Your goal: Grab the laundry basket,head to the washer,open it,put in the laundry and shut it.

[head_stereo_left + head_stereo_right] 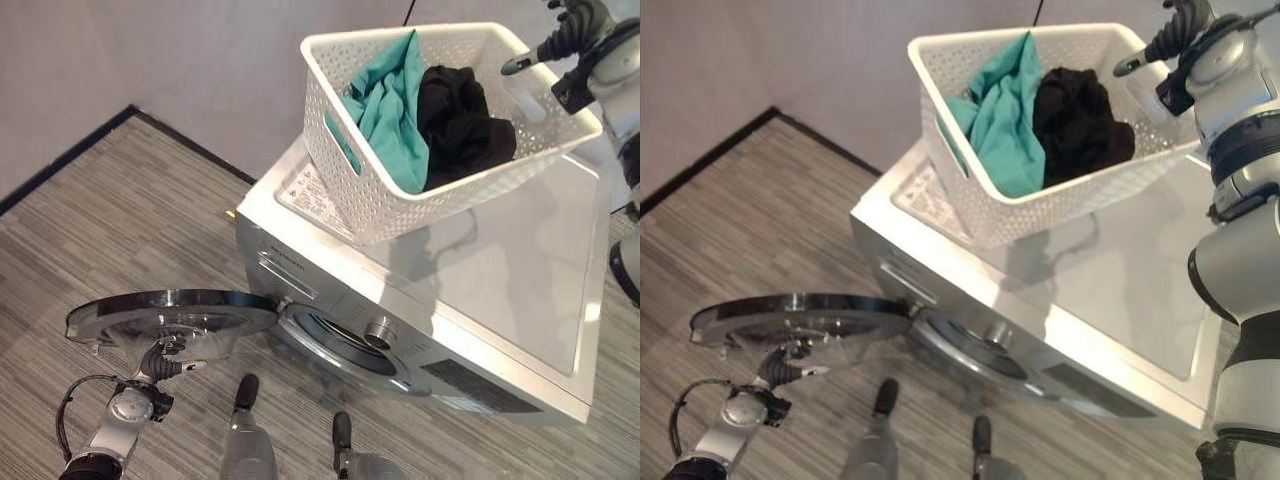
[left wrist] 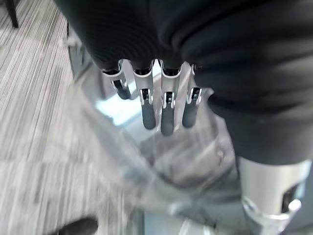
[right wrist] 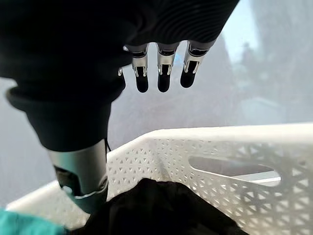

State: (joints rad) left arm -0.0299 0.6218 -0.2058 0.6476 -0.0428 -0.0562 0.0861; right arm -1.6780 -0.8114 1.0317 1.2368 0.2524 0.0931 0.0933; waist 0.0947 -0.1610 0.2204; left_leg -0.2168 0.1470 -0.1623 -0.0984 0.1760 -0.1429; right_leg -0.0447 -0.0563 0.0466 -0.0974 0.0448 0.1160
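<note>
White plastic laundry basket (image 1: 400, 190) sits on the silver washer's (image 1: 520, 290) top. Left hand (image 1: 165, 362) and right hand (image 1: 560, 35) hang open, fingers relaxed.

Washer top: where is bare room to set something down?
The washer top is bare from the white basket out to its front and right edges. The back left is crowded by the basket, holding teal cloth and black cloth, right hand above it.

White basket (image 1: 380, 195) atop washer (image 1: 500, 290); round door (image 1: 170, 312) open.
</note>
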